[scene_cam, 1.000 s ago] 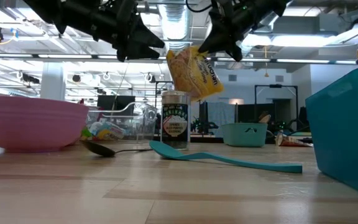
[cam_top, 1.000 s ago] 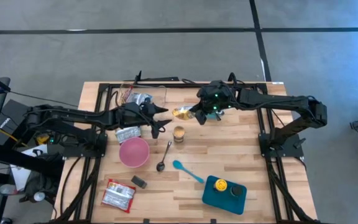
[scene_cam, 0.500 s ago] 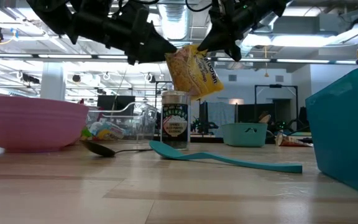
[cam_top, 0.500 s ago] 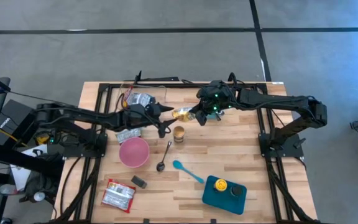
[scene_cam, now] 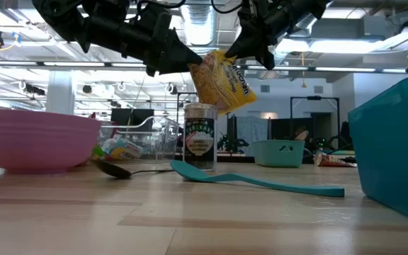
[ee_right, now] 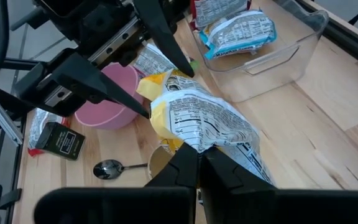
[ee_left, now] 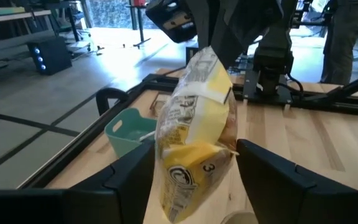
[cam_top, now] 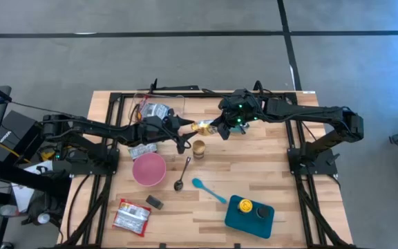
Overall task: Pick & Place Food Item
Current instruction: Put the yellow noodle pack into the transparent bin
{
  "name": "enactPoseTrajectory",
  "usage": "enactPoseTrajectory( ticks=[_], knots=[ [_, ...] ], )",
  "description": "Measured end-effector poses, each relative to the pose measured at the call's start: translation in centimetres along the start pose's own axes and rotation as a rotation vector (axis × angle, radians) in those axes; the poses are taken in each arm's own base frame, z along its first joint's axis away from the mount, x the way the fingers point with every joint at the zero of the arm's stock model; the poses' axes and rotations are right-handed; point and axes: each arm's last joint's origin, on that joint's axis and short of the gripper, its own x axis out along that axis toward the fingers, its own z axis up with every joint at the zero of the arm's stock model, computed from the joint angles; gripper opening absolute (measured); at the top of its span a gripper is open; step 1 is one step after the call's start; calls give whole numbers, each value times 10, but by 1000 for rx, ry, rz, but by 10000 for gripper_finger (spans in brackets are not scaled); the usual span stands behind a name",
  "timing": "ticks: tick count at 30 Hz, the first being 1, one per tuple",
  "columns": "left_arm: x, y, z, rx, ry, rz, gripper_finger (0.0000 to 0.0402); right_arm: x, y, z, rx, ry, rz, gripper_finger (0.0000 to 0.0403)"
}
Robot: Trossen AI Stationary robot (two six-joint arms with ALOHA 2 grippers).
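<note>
Yellow snack packet (scene_cam: 220, 80): printed label present, wording not legible; held aloft at upper centre of the low view, above a labelled jar (scene_cam: 199, 137). It is pinched at one end by the closed right gripper (cam_top: 221, 128). The left gripper (cam_top: 185, 133) is spread around its other end, fingers (ee_left: 129, 177) flanking the packet; contact cannot be told.

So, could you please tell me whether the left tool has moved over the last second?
Yes. The left tool has moved toward the right-held yellow snack packet, away from the pink plastic bowl.
</note>
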Motion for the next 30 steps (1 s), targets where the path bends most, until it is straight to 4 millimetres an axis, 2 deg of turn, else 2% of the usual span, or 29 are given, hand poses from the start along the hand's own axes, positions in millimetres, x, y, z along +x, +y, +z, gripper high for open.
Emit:
enactPoseTrajectory(
  ticks=[7,25,30],
  knots=[
    [0,0,-2,3,18,0,170,0,1,0,0,8,25,0],
    [0,0,-1,-32,13,-4,16,0,0,0,1,9,26,0],
    [0,0,-1,-35,14,-3,4,0,0,0,3,8,23,3]
  ],
)
